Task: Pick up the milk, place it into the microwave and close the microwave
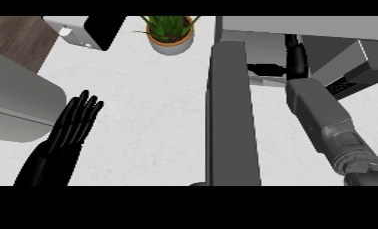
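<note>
Open dark grey microwave door (232, 118) standing edge-on mid-scene, right hand (295, 55) reaching inside behind it, grasp indiscernible, left hand (74, 120) released, flat, near left, potted green plant (171, 32) far on white speckled worktop (148, 103)

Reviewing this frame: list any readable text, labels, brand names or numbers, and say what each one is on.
None readable anywhere in the head view.
Microwave and its open door: no legible label or digits.
White appliance at the top left: no marking to read.
Plant pot: plain.
Milk: not visible, so its label cannot be read.
</note>
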You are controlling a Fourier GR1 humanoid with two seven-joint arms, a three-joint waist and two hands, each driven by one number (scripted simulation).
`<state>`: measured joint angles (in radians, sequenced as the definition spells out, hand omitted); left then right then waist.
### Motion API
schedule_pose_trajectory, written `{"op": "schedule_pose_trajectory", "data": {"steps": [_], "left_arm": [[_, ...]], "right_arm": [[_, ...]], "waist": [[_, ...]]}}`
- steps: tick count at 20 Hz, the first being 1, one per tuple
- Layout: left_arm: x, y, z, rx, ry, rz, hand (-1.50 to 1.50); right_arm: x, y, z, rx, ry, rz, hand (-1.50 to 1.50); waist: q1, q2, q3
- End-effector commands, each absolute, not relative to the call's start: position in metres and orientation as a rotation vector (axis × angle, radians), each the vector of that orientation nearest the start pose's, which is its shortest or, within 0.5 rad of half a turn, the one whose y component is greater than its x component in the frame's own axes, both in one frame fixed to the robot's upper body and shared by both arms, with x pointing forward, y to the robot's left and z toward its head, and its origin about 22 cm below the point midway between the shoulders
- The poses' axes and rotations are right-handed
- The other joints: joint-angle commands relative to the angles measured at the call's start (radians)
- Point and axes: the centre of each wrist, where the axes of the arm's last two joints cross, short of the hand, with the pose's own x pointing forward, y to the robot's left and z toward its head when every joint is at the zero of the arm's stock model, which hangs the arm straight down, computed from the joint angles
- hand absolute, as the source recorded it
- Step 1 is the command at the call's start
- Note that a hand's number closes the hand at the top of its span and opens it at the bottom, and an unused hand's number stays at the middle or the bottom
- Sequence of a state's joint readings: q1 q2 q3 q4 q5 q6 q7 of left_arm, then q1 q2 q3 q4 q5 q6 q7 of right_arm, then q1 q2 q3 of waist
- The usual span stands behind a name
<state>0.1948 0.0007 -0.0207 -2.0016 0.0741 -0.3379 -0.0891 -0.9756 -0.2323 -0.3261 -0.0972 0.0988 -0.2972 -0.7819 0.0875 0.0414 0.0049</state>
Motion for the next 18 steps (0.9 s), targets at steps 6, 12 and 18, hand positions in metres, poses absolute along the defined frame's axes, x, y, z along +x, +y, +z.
{"op": "schedule_pose_trajectory", "data": {"steps": [6, 12, 18], "left_arm": [[0.212, 0.23, 0.05, -0.347, -1.843, -0.29, -1.5], [0.211, 0.221, 0.025, -0.455, -1.779, -0.444, 1.5], [0.238, 0.212, 0.033, -0.431, -1.778, -0.549, 1.5]], "right_arm": [[0.388, -0.253, -0.047, -0.204, -1.85, 0.044, -1.5], [0.365, -0.242, -0.075, -0.129, -1.854, 0.048, -1.5], [0.334, -0.245, -0.105, -0.096, -1.872, 0.045, -1.5]], "waist": [[-0.046, -0.015, -0.001], [-0.063, -0.029, -0.004], [-0.092, -0.042, -0.005]]}}
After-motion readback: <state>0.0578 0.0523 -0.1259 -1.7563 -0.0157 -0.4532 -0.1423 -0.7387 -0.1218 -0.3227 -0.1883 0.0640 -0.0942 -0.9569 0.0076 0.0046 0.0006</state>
